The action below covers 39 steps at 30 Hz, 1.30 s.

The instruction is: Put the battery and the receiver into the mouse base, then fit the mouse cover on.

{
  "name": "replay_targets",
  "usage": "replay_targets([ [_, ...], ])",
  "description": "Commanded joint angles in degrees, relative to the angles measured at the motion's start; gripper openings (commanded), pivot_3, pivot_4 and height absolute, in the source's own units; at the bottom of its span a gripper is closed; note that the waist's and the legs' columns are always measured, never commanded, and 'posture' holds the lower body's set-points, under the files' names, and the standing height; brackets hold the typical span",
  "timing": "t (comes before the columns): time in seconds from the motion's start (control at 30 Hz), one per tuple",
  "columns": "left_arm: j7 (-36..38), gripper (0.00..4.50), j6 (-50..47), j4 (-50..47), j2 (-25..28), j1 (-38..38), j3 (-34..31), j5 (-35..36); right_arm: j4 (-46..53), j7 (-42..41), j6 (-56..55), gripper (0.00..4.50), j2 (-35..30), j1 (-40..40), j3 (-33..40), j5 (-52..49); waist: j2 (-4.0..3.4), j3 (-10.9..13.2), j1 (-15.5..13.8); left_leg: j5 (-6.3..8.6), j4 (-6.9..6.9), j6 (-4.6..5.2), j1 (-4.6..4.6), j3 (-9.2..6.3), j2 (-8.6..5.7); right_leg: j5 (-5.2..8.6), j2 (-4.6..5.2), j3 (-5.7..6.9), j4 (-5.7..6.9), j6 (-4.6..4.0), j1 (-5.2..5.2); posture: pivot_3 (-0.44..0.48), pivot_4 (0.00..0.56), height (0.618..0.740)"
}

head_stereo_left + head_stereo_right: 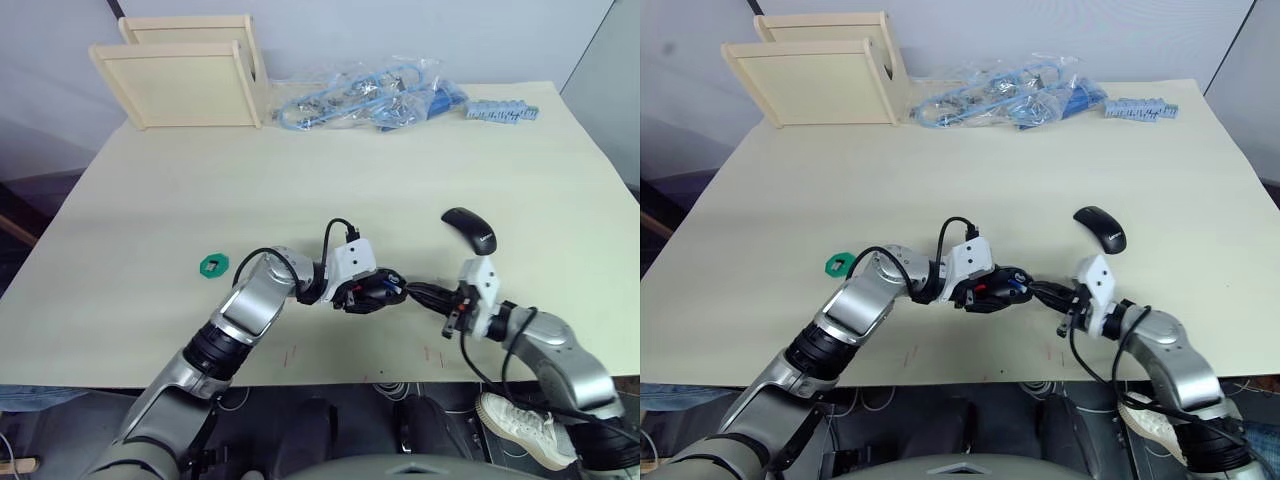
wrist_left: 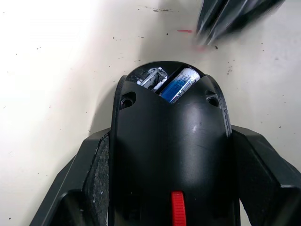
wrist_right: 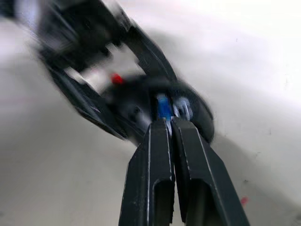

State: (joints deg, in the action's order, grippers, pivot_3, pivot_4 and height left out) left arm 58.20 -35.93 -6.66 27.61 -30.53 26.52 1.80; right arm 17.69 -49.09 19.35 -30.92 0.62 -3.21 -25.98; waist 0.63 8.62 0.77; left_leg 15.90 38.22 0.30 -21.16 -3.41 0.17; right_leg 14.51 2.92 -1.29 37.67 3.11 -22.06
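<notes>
From the head cameras, the left gripper (image 1: 385, 290) lies low over the bench (image 1: 330, 170) near the middle of its front edge, its fingers clamped on either side of the mouse base (image 1: 372, 291), which rests on the bench top. The right gripper (image 1: 412, 292) reaches in from the right, its fingertips right at the open rear end of the base. The mouse cover (image 1: 470, 229) lies by itself on the bench, further back and toward the right edge, apart from both arms. A round green toothed disc (image 1: 213, 265) sits nearer the left edge. At the back edge stand two pale wooden trays (image 1: 185, 85) on their sides, and beside them a heap of clear bags with blue parts (image 1: 370, 92).

In the left wrist view, the mouse base (image 2: 169, 155) sits between the two left fingers (image 2: 91, 179), which press its flanks. Its red scroll wheel (image 2: 178, 209) faces the camera, and at the far end the open bay holds the blue-and-white battery (image 2: 178, 84), with a silvery metal piece (image 2: 151, 77) beside it; I cannot tell whether that is the receiver. The right fingers (image 2: 230, 16) show as a dark blur beyond the base.

In the right wrist view, the right fingers (image 3: 157, 155) are closed together, tips at the battery (image 3: 163, 107) in the base (image 3: 141, 101); whether they touch it I cannot tell.
</notes>
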Motion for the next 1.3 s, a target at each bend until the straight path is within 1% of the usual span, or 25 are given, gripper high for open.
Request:
replay_targets([
  [0.03,0.6,2.91,-0.2,-1.0,-0.1,0.5,1.9,0.1,3.2,-6.9,-2.0,0.67,-6.3,-2.1,6.9,-3.6,0.01,0.0,-0.2,0.0,0.0,0.0,-0.02,0.01,-0.01,0.0,0.01,0.03,-0.01,0.0,0.0,0.0,0.15,0.74],
  [0.07,0.6,2.91,-0.1,-1.0,-0.1,0.5,1.9,0.0,3.5,-8.1,-2.0,0.97,-7.9,-3.0,8.1,-4.3,0.04,0.1,-0.2,0.0,0.01,0.0,-0.06,-0.01,-0.01,0.01,0.01,0.07,-0.06,0.01,0.0,0.0,0.15,0.74],
  [0.13,0.6,2.91,-0.1,-1.1,0.0,0.6,2.0,0.0,3.6,-9.8,-2.7,1.99,-10.0,-4.6,10.0,-4.7,0.05,0.1,-0.1,0.02,0.0,0.03,-0.07,-0.02,0.0,0.01,0.01,0.08,-0.07,0.01,0.0,0.0,0.15,0.74],
  [0.17,0.6,2.91,-0.1,-1.2,0.1,0.6,2.0,0.1,3.7,-10.6,-2.6,2.39,-10.9,-5.5,11.5,-5.6,0.05,0.1,-0.1,0.02,0.0,0.03,-0.07,-0.03,0.0,0.01,0.0,0.08,-0.06,0.0,0.0,0.0,0.15,0.74],
  [0.2,0.7,2.91,0.0,-1.2,0.1,0.6,2.0,0.1,3.8,-11.3,-2.8,2.97,-11.7,-6.3,12.8,-6.0,0.03,0.1,-0.1,0.02,0.0,0.03,-0.06,-0.03,0.01,0.01,0.0,0.08,-0.03,0.0,0.0,0.0,0.15,0.74],
  [0.23,0.7,2.91,0.0,-1.2,0.1,0.5,2.0,0.1,3.8,-11.9,-3.2,3.42,-12.3,-7.0,13.9,-6.2,0.03,0.1,-0.1,0.02,0.01,0.03,-0.05,-0.01,0.01,0.01,0.0,0.06,-0.02,0.01,0.0,0.0,0.15,0.74],
  [0.27,0.7,2.91,0.1,-1.2,0.2,0.6,1.9,0.1,3.8,-12.5,-3.6,4.14,-12.7,-7.7,14.9,-6.4,0.04,0.1,-0.1,0.02,0.01,0.03,-0.06,0.0,0.01,0.01,0.01,0.06,-0.03,0.01,0.0,0.0,0.15,0.74],
  [0.3,0.7,2.91,0.2,-1.3,0.2,0.7,1.8,0.1,3.9,-13.0,-3.8,4.42,-13.0,-8.4,15.6,-6.7,0.03,0.1,-0.1,0.02,0.01,0.03,-0.06,0.01,0.01,0.01,0.01,0.05,-0.03,0.01,0.0,0.0,0.15,0.74],
  [0.57,0.6,2.91,0.3,-2.1,0.5,1.3,1.2,0.7,4.4,-16.4,-5.8,4.42,-13.1,-12.8,20.3,-8.9,0.03,0.1,-0.1,0.02,0.02,0.03,-0.1,-0.01,0.01,0.01,0.01,0.07,-0.06,0.02,0.0,0.0,0.15,0.74],
  [0.67,1.0,2.91,-0.9,-3.1,0.3,2.0,-0.4,2.7,3.7,-17.5,-7.0,4.42,-12.8,-14.0,21.9,-9.6,0.01,0.2,-0.1,0.02,0.01,0.03,-0.11,-0.01,0.01,0.02,0.01,0.08,-0.08,0.02,-0.01,0.0,0.15,0.74],
  [0.73,1.4,3.96,-1.3,-3.8,0.4,2.2,-1.1,3.5,3.3,-18.0,-7.6,4.5,-12.9,-14.2,22.1,-9.3,0.03,0.2,-0.1,0.02,0.01,0.03,-0.11,-0.01,0.01,0.01,0.03,0.06,-0.07,0.02,-0.01,0.0,0.15,0.74],
  [0.8,1.0,4.37,-0.6,-4.2,0.4,2.5,-1.9,4.0,3.1,-18.1,-7.8,4.5,-12.9,-14.0,22.0,-9.1,0.01,0.3,0.0,0.02,0.02,0.03,-0.1,-0.01,0.01,0.02,0.03,0.06,-0.06,0.03,-0.01,0.0,0.15,0.74],
  [0.93,0.9,4.37,-1.1,-6.6,1.1,3.5,-5.0,6.8,3.1,-18.1,-7.7,4.5,-12.8,-13.1,21.4,-9.3,-0.04,0.6,0.0,0.02,0.02,0.03,-0.16,-0.02,0.01,0.01,0.03,0.04,-0.06,0.02,-0.08,0.0,0.15,0.74],
  [1.03,1.2,4.37,-1.4,-9.5,3.6,5.9,-8.1,8.9,3.4,-17.9,-7.6,4.5,-12.6,-12.1,20.7,-9.4,-0.06,0.7,0.1,0.01,0.06,0.03,-0.28,-0.03,0.02,0.01,0.02,0.06,-0.03,0.02,-0.19,0.0,0.15,0.74],
  [1.13,0.7,4.37,-2.5,-12.3,5.9,8.4,-11.4,11.3,3.5,-18.0,-7.7,4.5,-12.3,-11.3,20.3,-9.7,-0.08,0.8,0.0,0.01,0.09,0.02,-0.55,-0.12,0.04,0.0,0.02,0.02,0.1,0.01,-0.54,0.0,0.15,0.74],
  [1.2,0.0,4.37,-3.5,-14.3,7.6,10.9,-15.8,13.7,3.5,-17.8,-7.5,4.5,-12.1,-10.4,19.8,-9.6,-0.05,0.8,-0.1,0.01,0.11,0.02,-0.58,-0.12,0.04,0.0,0.03,0.0,0.13,0.01,-0.6,0.0,0.15,0.74],
  [1.3,0.3,4.37,-2.3,-17.4,10.7,16.8,-23.7,17.3,3.5,-17.8,-7.6,4.5,-11.7,-8.8,18.5,-9.4,-0.07,0.9,0.2,0.01,0.1,0.02,-0.59,-0.15,0.07,0.0,0.04,-0.05,0.13,0.01,-0.65,0.0,0.15,0.74],
])
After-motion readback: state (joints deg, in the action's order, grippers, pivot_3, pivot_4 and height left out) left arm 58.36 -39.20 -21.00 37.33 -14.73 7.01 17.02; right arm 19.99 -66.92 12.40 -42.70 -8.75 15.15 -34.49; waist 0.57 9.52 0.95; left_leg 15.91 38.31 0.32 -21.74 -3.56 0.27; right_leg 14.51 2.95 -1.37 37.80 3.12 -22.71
